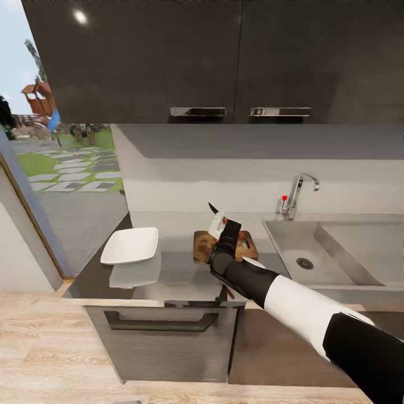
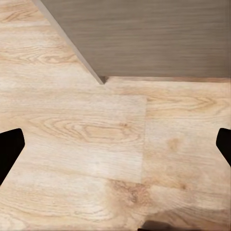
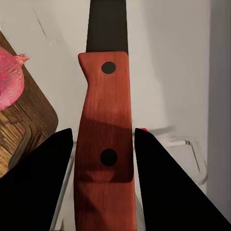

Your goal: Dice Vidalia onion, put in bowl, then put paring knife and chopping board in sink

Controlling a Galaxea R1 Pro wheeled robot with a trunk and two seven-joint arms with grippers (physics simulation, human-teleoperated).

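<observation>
My right gripper [image 1: 225, 231] is shut on the paring knife [image 3: 103, 125] by its red-brown handle, held over the chopping board [image 1: 202, 247] with the dark blade [image 1: 213, 209] pointing up toward the wall. The Vidalia onion [image 3: 9, 79] looks pinkish and whole, and lies on the brown board [image 3: 26, 122] beside the knife. The white square bowl [image 1: 130, 246] sits on the countertop [image 1: 179, 278] left of the board. The steel sink [image 1: 314, 255] with its chrome tap [image 1: 295, 196] is to the right. My left gripper [image 2: 115, 149] hangs open over the wooden floor.
Dark wall cabinets [image 1: 196, 62] hang above the worktop. A grey drawer front with a long handle [image 1: 163, 322] sits under the counter edge. A glass opening onto a garden [image 1: 62, 168] is at the left. Light wooden floor [image 1: 50, 359] lies below.
</observation>
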